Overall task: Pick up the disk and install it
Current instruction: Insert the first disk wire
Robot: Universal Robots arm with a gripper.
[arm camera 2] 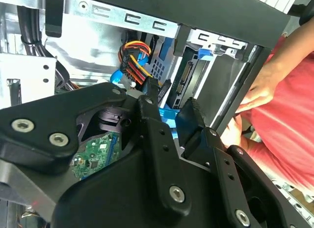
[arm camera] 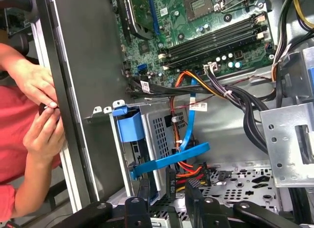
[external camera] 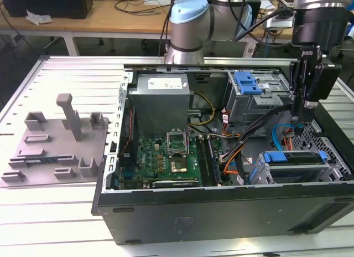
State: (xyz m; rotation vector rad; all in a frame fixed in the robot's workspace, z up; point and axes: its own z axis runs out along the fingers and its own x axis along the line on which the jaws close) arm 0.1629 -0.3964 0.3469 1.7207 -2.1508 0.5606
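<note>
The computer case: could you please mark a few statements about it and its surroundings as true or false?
1. The computer case lies open, its green board exposed. True.
2. The gripper hangs over the grey tray. False: it hangs over the case's end at the exterior view's right.
3. In the first wrist view, a person's hand is beside the case's wall. True.
4. The grey power supply box stands outside the case. False: it sits inside, beside the green board.

Black claw, jaws apart, faces into the open computer case; blue plastic strip seen between them, orange-red-yellow wire bundle beyond, person's hand at case edge.
</note>
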